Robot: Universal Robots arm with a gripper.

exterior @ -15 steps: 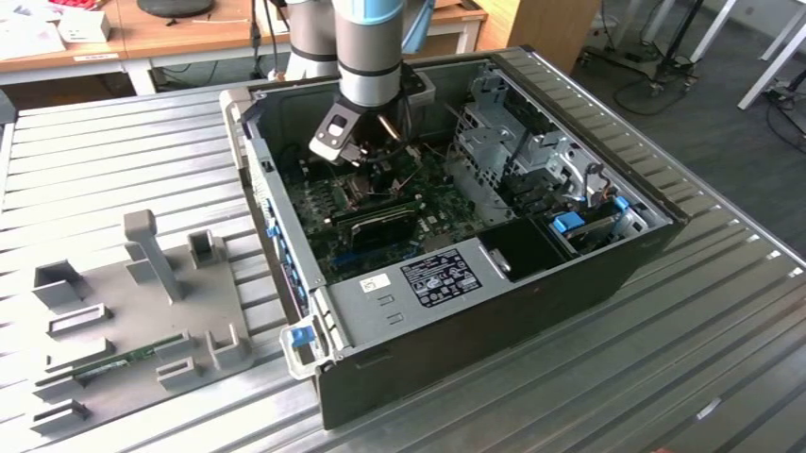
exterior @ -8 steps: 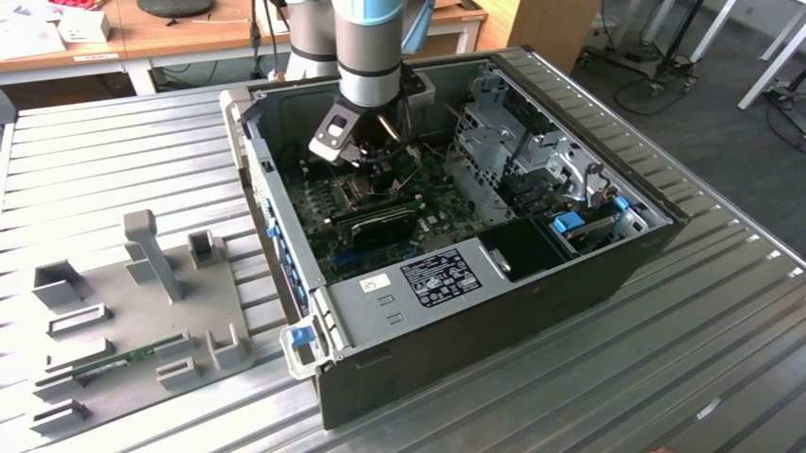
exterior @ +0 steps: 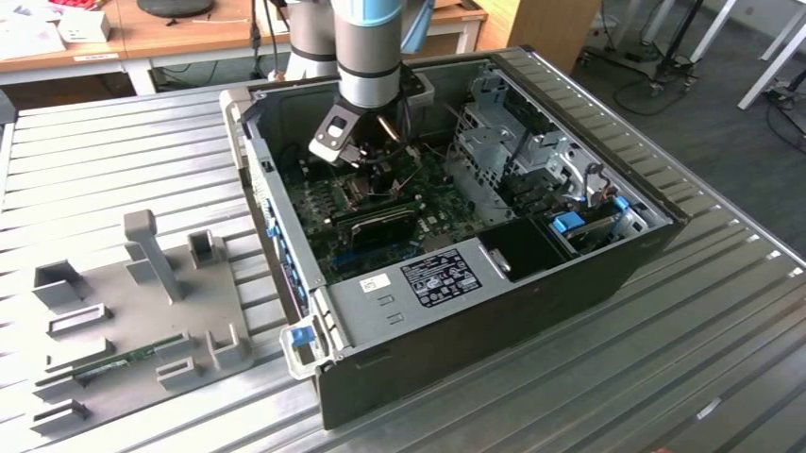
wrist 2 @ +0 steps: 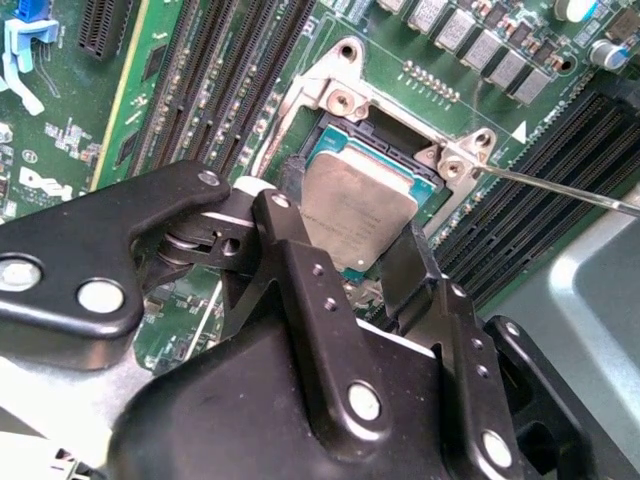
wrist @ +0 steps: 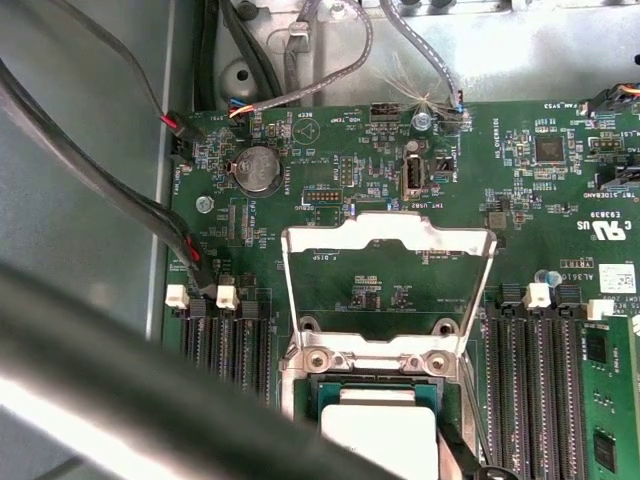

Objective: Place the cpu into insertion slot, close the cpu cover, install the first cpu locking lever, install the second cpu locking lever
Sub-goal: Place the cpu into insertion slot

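In the second wrist view the cpu, a flat square chip with a dull silver top, lies in or just over the insertion slot. My gripper straddles the chip, one black finger against each of two opposite edges, shut on it. The cpu cover, a thin silvery frame, stands swung up and open behind the socket in the first wrist view, with the cpu below it. A thin wire locking lever sticks out beside the socket. In the exterior view the gripper reaches down into the open computer case.
Long black memory slots flank the socket on both sides. Cables run along the board's edge. Drive cages and the case walls close in around the arm. A grey fixture plate lies on the table at the exterior view's left.
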